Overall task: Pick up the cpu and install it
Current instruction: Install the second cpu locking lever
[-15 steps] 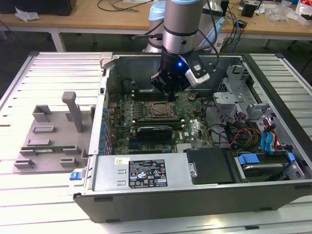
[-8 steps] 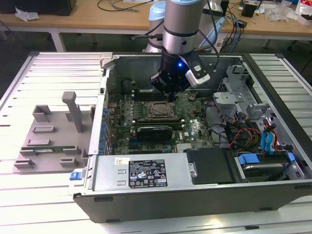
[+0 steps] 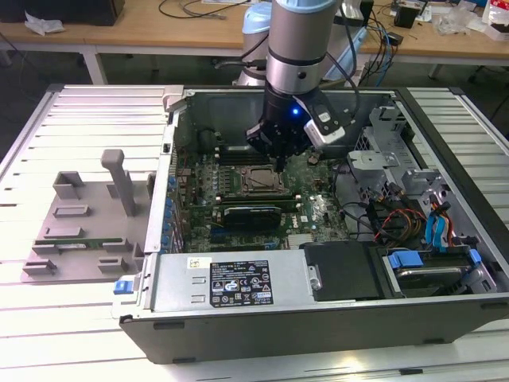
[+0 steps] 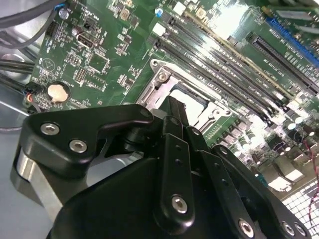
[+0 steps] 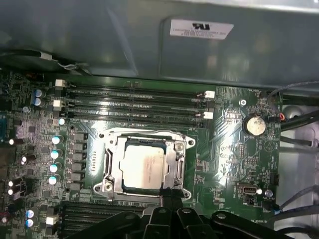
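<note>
The flat square silver-topped cpu [image 5: 143, 168] sits in the silver-framed motherboard socket [image 5: 110, 175] inside the open computer case [image 3: 238, 318]. The black pincer [image 5: 168, 195] hovers at the socket's edge, fingers closed together, gripping nothing.

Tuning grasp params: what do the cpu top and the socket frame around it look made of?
cpu: top looks like bare metal, satin silver-grey, with a soft bright glare. Socket frame: likely stamped steel, shinier, with sharp highlights on its edges. The gripper sits at the frame's edge.
</note>
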